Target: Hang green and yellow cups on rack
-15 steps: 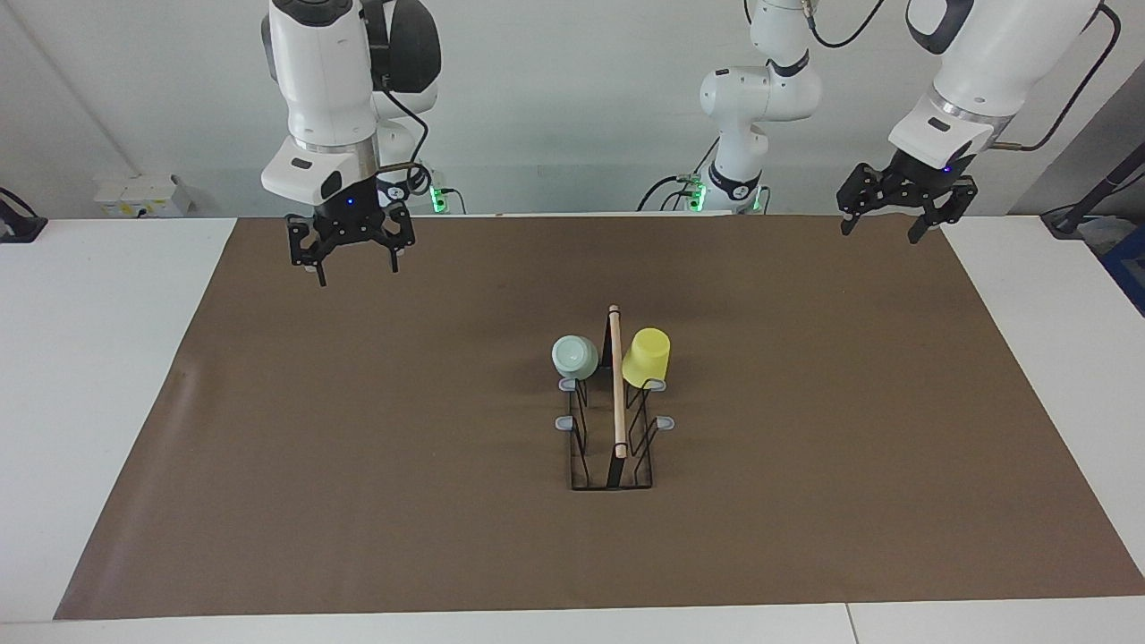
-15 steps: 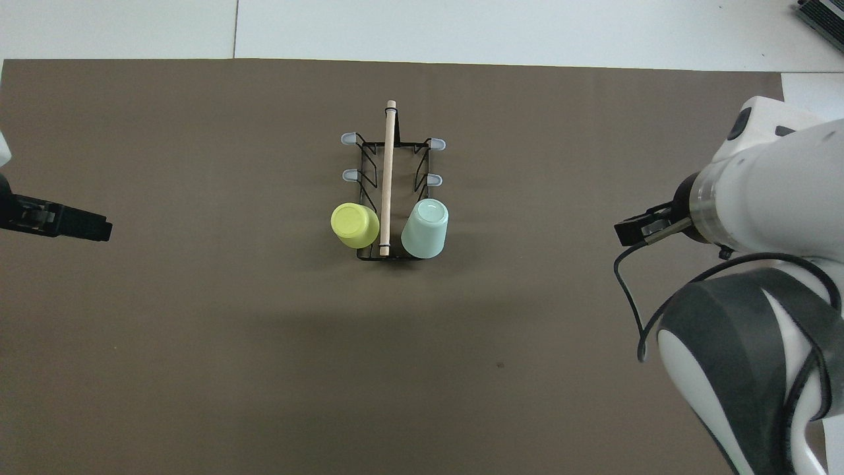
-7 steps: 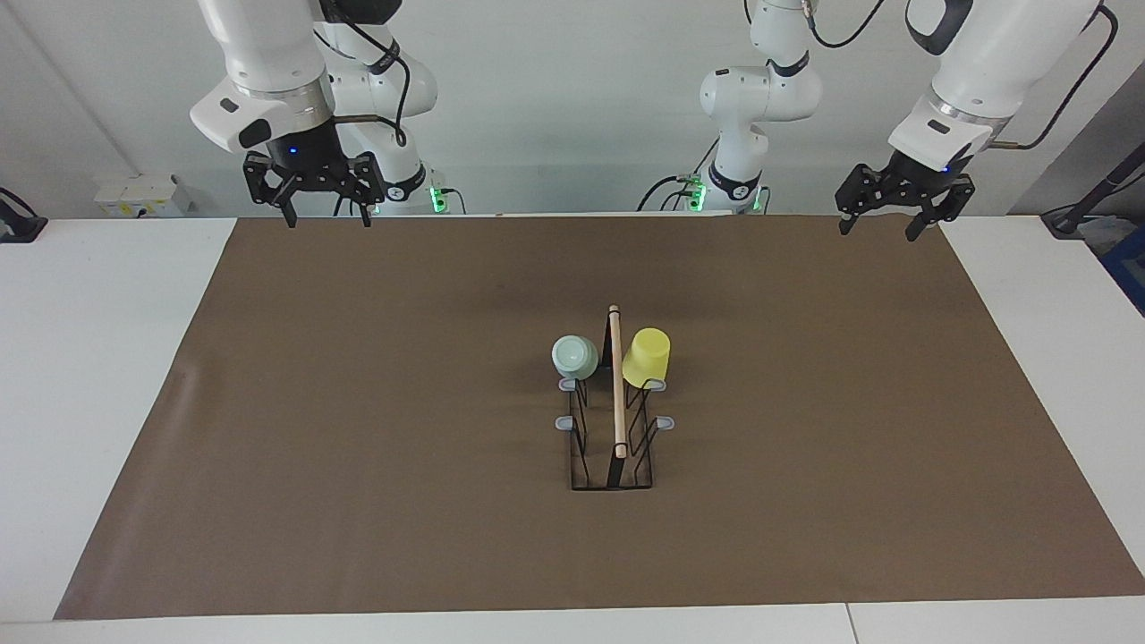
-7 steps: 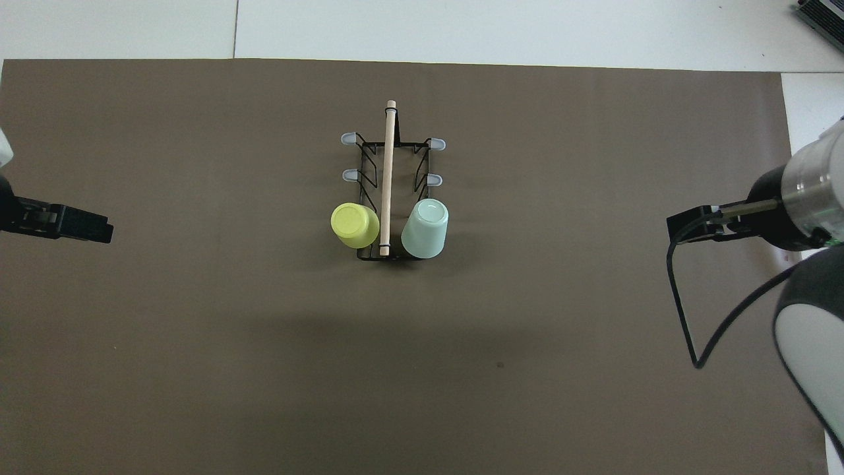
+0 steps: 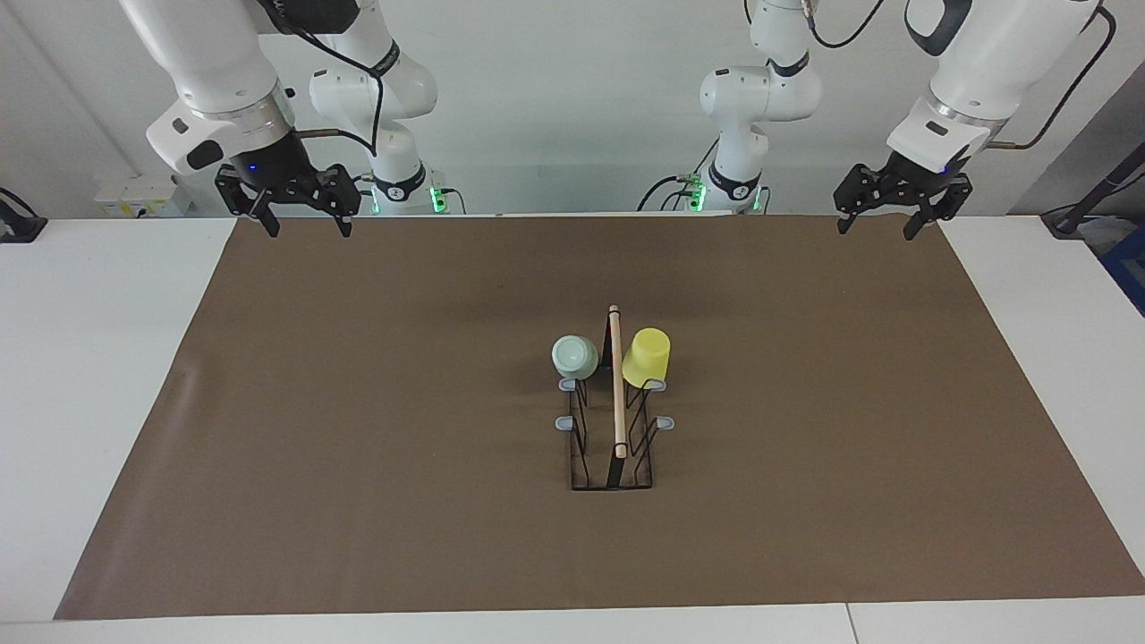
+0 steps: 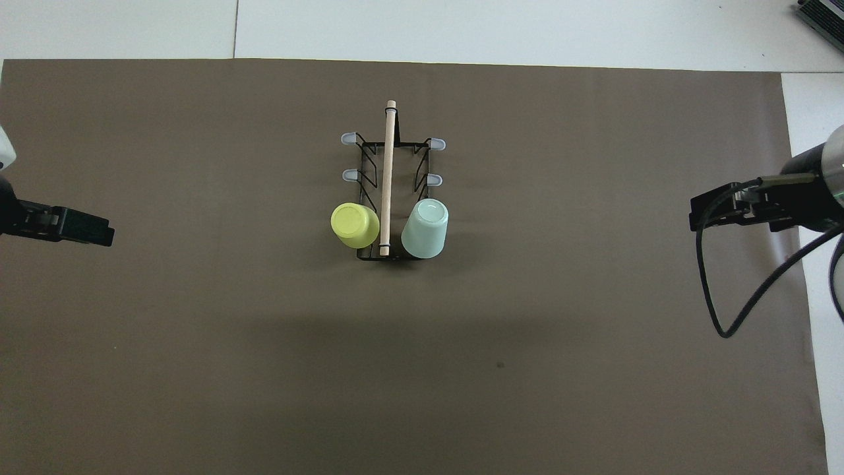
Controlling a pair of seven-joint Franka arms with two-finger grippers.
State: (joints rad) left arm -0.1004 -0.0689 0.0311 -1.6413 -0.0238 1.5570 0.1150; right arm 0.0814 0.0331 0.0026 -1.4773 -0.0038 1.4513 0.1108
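Both cups sit mouth-down on the rack (image 5: 613,420) at the centre of the brown mat (image 5: 358,447) on the tabletop (image 5: 89,358): the green cup (image 5: 574,356) and the yellow cup (image 5: 647,357) each cap one of the pegs nearest the robots, on either side of the wooden rod, the green toward the right arm's end. In the facing view the right claw (image 5: 301,215) hangs with fingers spread at about ten o'clock from the rack, well apart from it, over the mat's edge; the left claw (image 5: 877,215), likewise spread, waits at about two o'clock. The cups look light, stiff and probably slick plastic, best pinched across the tapered wall; whether each is fully seated is hard to judge.
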